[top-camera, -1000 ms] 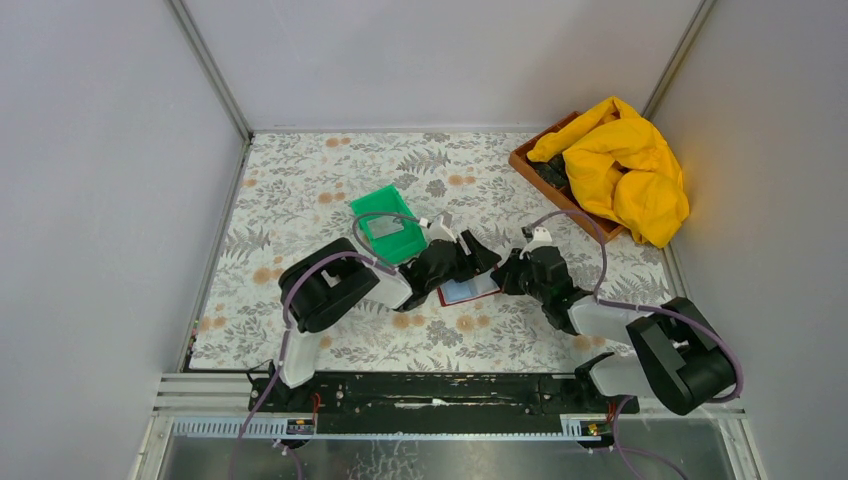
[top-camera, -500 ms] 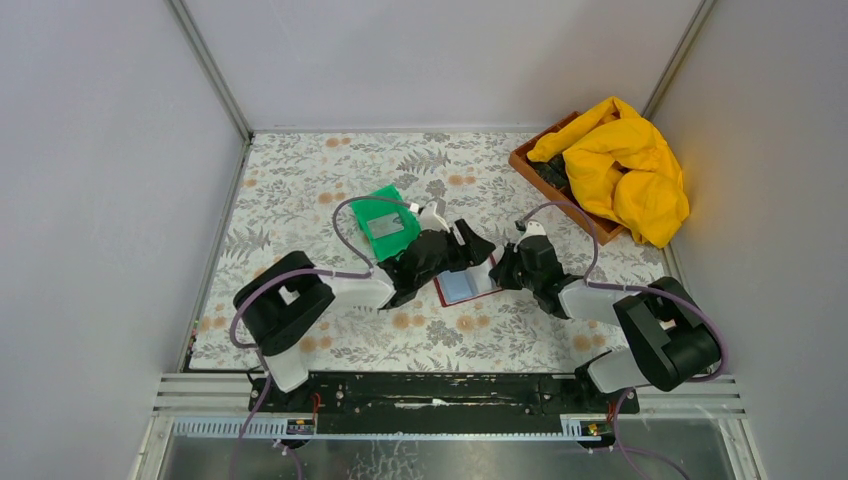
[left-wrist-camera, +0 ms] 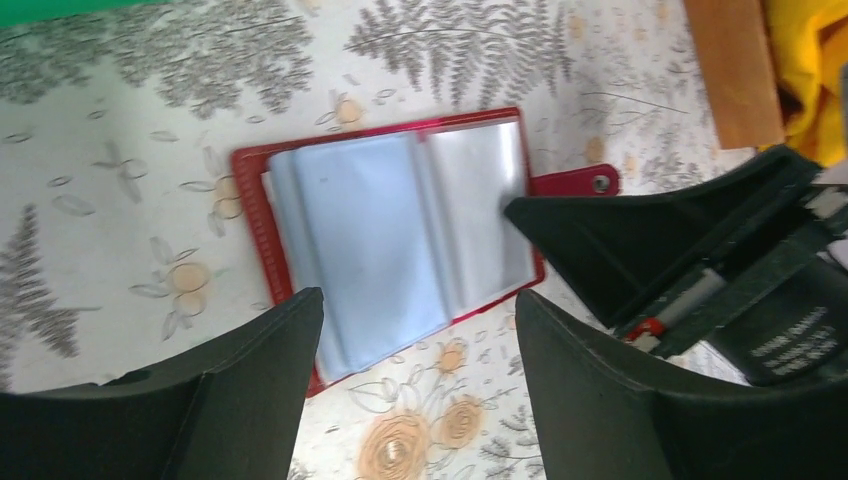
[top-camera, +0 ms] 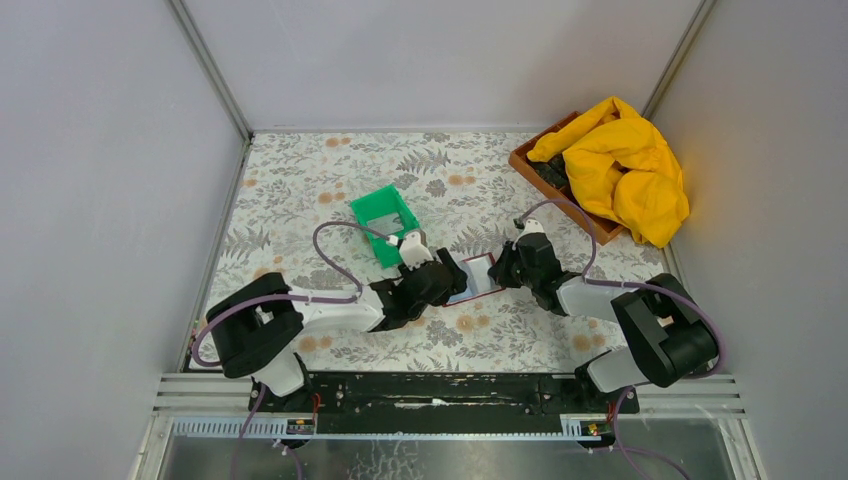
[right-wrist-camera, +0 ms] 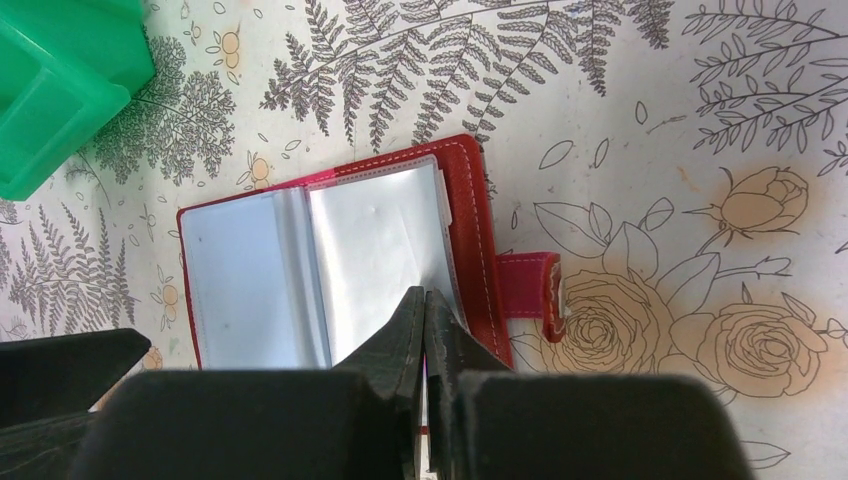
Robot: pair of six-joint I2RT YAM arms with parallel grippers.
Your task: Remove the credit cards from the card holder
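Note:
The dark red card holder point(top-camera: 474, 279) lies open on the floral table, pale blue-grey sleeves up point(left-wrist-camera: 400, 230), snap tab to the right point(right-wrist-camera: 528, 290). No credit card shows clearly; the sleeves look pale and glossy. My left gripper point(top-camera: 449, 281) is open and empty above the holder's left end. My right gripper point(top-camera: 501, 271) is shut, its tips point(right-wrist-camera: 425, 297) resting on the right sleeve page beside the red border. It also shows in the left wrist view point(left-wrist-camera: 650, 240).
A green plastic bin point(top-camera: 378, 212) stands just behind and left of the holder, and shows in the right wrist view point(right-wrist-camera: 60, 80). A wooden tray point(top-camera: 528, 160) with a yellow cloth point(top-camera: 625, 165) sits at the back right. Grey walls enclose the table.
My left gripper has drawn back from beside my right gripper toward the near left and now is above the holder's left end. My right gripper has stayed on the holder.

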